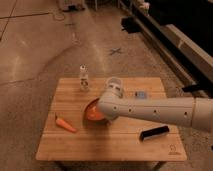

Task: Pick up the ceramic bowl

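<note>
The bowl [93,111] sits tilted on the bench [110,146], right of the carrot [65,124] and in front of the bottle [84,78]. The gripper [103,116] is at the bowl's right edge, hidden under the arm. The bowl looks reached, perhaps partly raised; a clear lift remains.

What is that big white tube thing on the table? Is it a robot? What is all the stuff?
Yes, it is a robot's arm, seen from one camera looking down from above. At its end is its tool for grabbing, down at the orange-red ceramic bowl. The arm hides the tool's tips, so I can't tell if it holds the bowl. On the wooden table also lie a carrot, a small bottle, a small blue thing and a black bar.
</note>
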You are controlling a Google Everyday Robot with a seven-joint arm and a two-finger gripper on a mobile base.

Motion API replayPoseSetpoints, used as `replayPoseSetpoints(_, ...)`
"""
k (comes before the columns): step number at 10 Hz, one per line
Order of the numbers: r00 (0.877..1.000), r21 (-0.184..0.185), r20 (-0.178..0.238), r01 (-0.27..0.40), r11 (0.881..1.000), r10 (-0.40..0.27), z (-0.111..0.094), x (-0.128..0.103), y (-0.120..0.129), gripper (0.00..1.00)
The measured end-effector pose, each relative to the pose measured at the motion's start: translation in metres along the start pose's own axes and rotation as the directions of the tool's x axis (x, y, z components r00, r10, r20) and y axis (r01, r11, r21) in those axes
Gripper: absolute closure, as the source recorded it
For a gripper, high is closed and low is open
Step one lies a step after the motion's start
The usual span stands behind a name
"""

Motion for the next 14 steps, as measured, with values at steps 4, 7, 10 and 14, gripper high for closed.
replayPoseSetpoints(4, 1.0, 0.011, -0.006, 0.011, 1.0, -0.011, -0.004, -0.001, -0.002, 0.93)
replayPoseSetpoints(7, 1.0, 0.014, -0.01, 0.015, 1.0, -0.015, -0.006, 0.0, -0.002, 0.93)
replayPoseSetpoints(10, 1.0, 0.021, -0.014, 0.022, 1.0, -0.022, -0.009, -0.001, -0.003, 0.93)
replayPoseSetpoints(14, 0.999, 0.024, -0.018, 0.03, 0.999, -0.029, -0.012, -0.001, -0.004, 0.93)
